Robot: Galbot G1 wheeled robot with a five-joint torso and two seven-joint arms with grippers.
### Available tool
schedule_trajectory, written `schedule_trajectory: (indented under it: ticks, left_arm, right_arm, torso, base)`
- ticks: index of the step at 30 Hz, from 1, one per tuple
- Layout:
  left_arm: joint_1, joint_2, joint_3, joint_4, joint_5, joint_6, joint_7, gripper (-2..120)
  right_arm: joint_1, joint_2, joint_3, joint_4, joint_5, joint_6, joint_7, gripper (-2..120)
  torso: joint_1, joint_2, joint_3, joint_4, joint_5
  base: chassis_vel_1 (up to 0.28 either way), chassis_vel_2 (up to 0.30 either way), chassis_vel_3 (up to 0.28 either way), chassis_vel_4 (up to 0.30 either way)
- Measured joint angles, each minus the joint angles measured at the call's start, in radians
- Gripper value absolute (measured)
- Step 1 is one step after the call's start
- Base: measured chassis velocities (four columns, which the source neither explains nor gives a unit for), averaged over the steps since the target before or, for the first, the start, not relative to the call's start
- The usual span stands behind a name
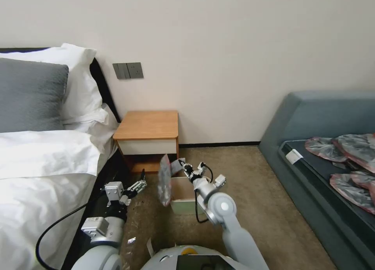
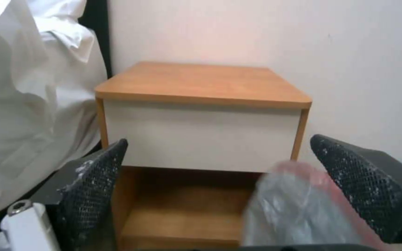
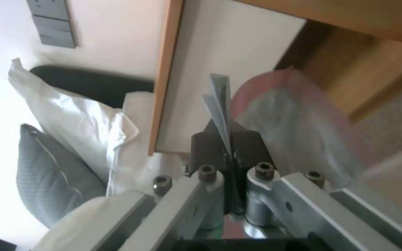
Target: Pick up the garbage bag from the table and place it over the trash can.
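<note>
Hanging from your right gripper (image 1: pixel 183 165), the garbage bag (image 1: pixel 164 180) droops over the near-left corner of the trash can (image 1: pixel 183 196), which sits on the carpet in front of the table (image 1: pixel 147 125). The right fingers (image 3: pixel 210 146) are clenched on a thin fold of the bag's edge. Your left gripper (image 1: pixel 138 186) waits just beside the bag, fingers spread and holding nothing. You are at the placing step; next you likely need to open the bag's mouth and stretch it over the can's rim.
</note>
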Motion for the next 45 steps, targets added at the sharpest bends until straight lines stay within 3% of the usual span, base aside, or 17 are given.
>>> schedule_trajectory:
  ticks: [10,26,29,32,36,38,45]
  left_arm:
    - [-0.003,0.008,0.005,0.000,-0.002,-0.002,0.000,100]
    - [-0.009,0.023,0.014,0.000,-0.010,-0.005,0.000,100]
    - [-0.020,0.033,0.017,0.000,-0.024,0.004,0.001,100]
    - [-0.027,0.040,0.020,0.000,-0.034,0.011,0.002,100]
    - [-0.028,0.040,0.021,0.000,-0.035,0.012,0.002,100]
    - [-0.031,0.042,0.021,0.000,-0.037,0.012,0.002,100]
    - [-0.048,0.054,0.017,0.000,-0.059,0.025,0.002,100]
  right_arm:
    - [-0.119,-0.015,0.010,0.093,-0.047,-0.004,0.001,0]
    - [-0.165,-0.028,0.038,0.134,-0.075,-0.026,0.023,0]
    - [-0.172,-0.035,0.041,0.137,-0.077,-0.052,0.046,7]
    - [-0.171,-0.043,0.047,0.137,-0.083,-0.056,0.060,24]
    - [-0.172,-0.048,0.053,0.137,-0.085,-0.057,0.067,32]
    - [-0.177,-0.054,0.064,0.137,-0.086,-0.059,0.075,44]
    - [-0.195,-0.065,0.091,0.169,-0.085,-0.067,0.094,68]
  torso:
    - [0.000,0.000,0.000,0.0000,0.0001]
    - [0.000,0.000,0.000,0.0001,0.0001]
    - [0.000,0.000,0.000,0.0000,0.0001]
    - [0.000,0.000,0.000,0.0000,0.0001]
    - [0.000,0.000,0.000,0.0001,0.0001]
    - [0.000,0.000,0.000,0.0000,0.0001]
    - [0.000,0.000,0.000,0.0000,0.0001]
  base:
    - [0.000,0.000,0.000,0.000]
    - [0.000,0.000,0.000,0.000]
    - [0.000,0.000,0.000,0.000]
    - [0.000,0.000,0.000,0.000]
    - [0.000,0.000,0.000,0.000]
    - [0.000,0.000,0.000,0.000]
    - [0.000,0.000,0.000,0.000]
